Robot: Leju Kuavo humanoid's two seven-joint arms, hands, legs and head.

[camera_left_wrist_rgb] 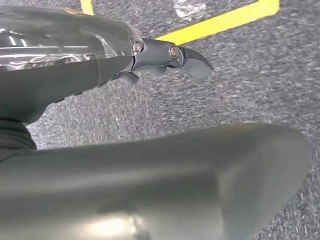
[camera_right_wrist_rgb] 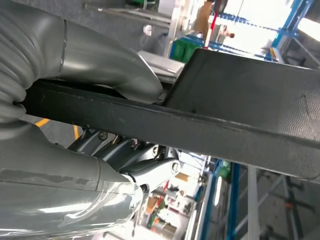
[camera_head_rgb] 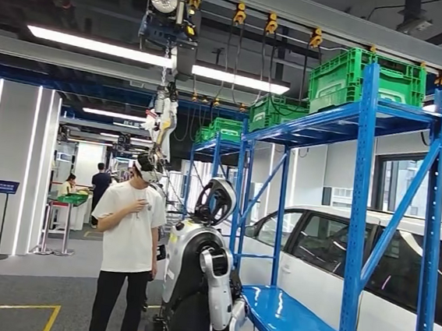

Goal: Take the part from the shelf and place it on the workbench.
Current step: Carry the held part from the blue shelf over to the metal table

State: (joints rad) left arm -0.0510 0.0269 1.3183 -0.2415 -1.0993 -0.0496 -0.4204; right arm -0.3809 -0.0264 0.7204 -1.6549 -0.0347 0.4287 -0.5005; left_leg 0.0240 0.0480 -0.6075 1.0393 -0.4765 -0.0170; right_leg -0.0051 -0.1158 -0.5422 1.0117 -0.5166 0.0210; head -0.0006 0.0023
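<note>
In the right wrist view my right hand (camera_right_wrist_rgb: 71, 175) grips a flat black part (camera_right_wrist_rgb: 241, 95) with a long straight edge; the grey thumb (camera_right_wrist_rgb: 113, 65) lies over one face and the darker fingers (camera_right_wrist_rgb: 128, 155) curl under the other. The part stretches well past the hand. My left hand (camera_left_wrist_rgb: 113, 65) hangs over grey carpeted floor, its dark fingers (camera_left_wrist_rgb: 188, 60) stretched out and holding nothing. A blue steel shelf (camera_head_rgb: 356, 225) stands at the right of the head view with a bare lower board (camera_head_rgb: 287, 320).
Green crates (camera_head_rgb: 362, 77) sit on the shelf's top level. Another silver humanoid robot (camera_head_rgb: 202, 273) stands at the shelf's far end, beside a person (camera_head_rgb: 129, 235) in a white shirt. A white car (camera_head_rgb: 317, 245) is parked behind the shelf. A yellow floor line (camera_left_wrist_rgb: 226, 20) runs beneath my left hand.
</note>
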